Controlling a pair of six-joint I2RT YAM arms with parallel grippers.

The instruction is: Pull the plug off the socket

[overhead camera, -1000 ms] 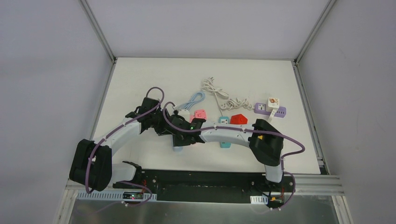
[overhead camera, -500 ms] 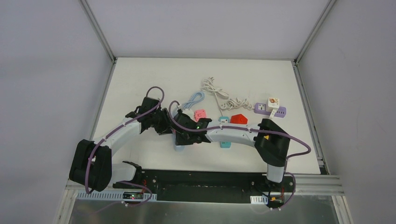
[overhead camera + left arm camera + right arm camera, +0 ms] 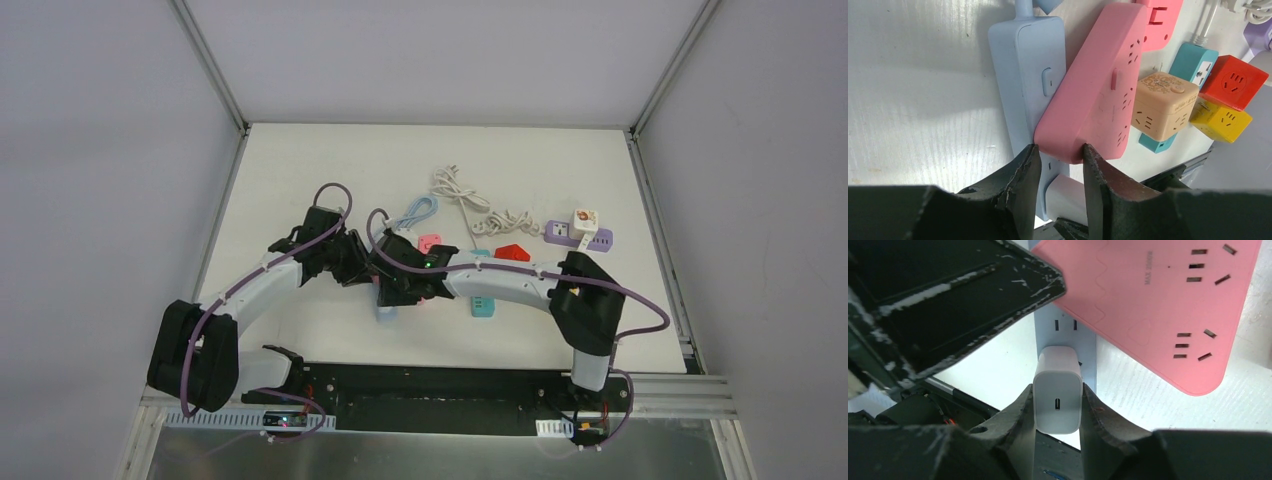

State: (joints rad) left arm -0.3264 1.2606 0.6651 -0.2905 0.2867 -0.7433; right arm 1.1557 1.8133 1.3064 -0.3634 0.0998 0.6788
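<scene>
A white plug (image 3: 1057, 390) sits in the near end of a light blue power strip (image 3: 1065, 337). My right gripper (image 3: 1057, 391) is shut on the plug's two sides. The plug also shows in the left wrist view (image 3: 1068, 192), below my left gripper (image 3: 1058, 152). A pink power strip (image 3: 1103, 95) lies slanted over the blue power strip (image 3: 1023, 65), and my left gripper is shut on its near end. In the top view both grippers meet at the left of the table, left gripper (image 3: 358, 262) beside right gripper (image 3: 392, 290).
To the right are a beige cube socket (image 3: 1163, 105), a red cube (image 3: 1235, 82), a yellow cube (image 3: 1225, 120) and a teal strip (image 3: 1190, 62). A purple strip (image 3: 578, 237) and white cables (image 3: 465, 195) lie farther back. The table's near edge is some way from the plug.
My right forearm has shifted only a little. The left arm has hardly moved.
</scene>
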